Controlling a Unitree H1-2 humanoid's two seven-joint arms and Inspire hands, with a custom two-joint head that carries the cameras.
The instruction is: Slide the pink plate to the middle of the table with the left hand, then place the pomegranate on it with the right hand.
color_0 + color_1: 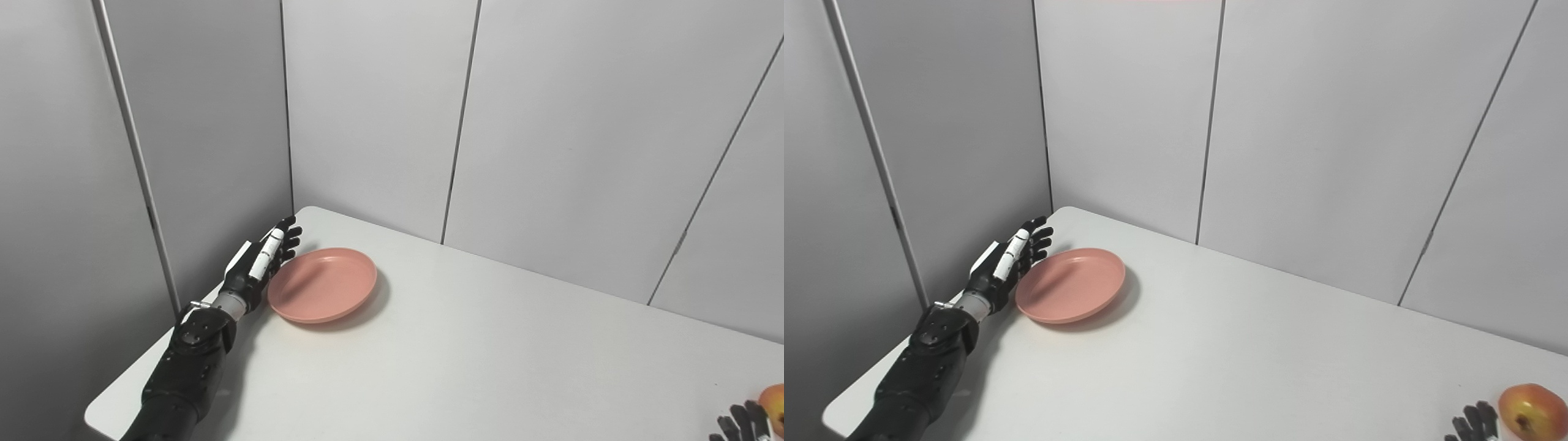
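Resting my left hand [260,263] at the far-left corner of the table [490,355], edge-on beside the pink plate [323,284]. Fingers are extended and a little spread, holding nothing. Palm side faces the plate's left rim; looks like contact or nearly so along that rim, can't tell for certain from either head view. Fingertips [293,233] point toward the back corner where the grey wall panels [380,110] meet. Forearm runs along the table's left edge, coming up from the bottom-left.

Plate sits tilted, right way up, nothing in it. Position: far-left part of the tabletop, near the back edge, well off the middle. Shadow falls to its right and front.

My right hand [1475,424] is barely in frame at the bottom-right corner. Only dark fingertips show, pointing up, apart from each other. Rest of the hand is cut off, so can't tell its full state. Nothing seen between the visible fingertips.

Pomegranate [1532,411] is at the near-right corner of the table, just beside those fingertips on their right, with a small gap. Red-orange with a yellowish patch. Well apart from the plate, across the whole table.
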